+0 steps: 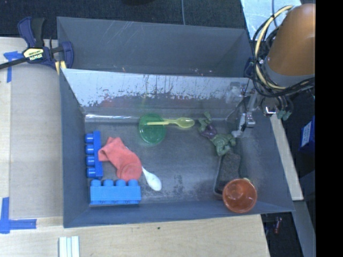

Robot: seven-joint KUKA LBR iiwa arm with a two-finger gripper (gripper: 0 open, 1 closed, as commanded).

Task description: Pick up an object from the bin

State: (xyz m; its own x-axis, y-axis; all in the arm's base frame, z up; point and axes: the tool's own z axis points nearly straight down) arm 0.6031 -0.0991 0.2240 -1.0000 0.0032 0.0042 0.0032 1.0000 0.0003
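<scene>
Starting at the near edge of the grey bin (72, 159): there's a round orange-brown cup (239, 195) in the near right corner, and a dark flat piece (228, 171) just behind it, touching or very close to it. Over on the near left sits a blue toy brick (114, 192), with a little white thing (152, 181) just off its right end. Behind that is a crumpled pink cloth (120, 157), and a second blue brick (94, 155) stands along the left wall right beside the cloth.

Further back, mid-bin, a green round cup (151, 132) has a yellow-green plastic spoon (172, 123) lying across its top, bowl end pointing right. To the right of the spoon is a small green and purple toy (216, 138), kind of a knotted, lumpy shape.

The gripper (238, 130) hangs at the far right side, just beside that green and purple toy's right end, nearest to it of anything. Honestly can't tell if it's open or closed, or whether it's touching the toy.
</scene>
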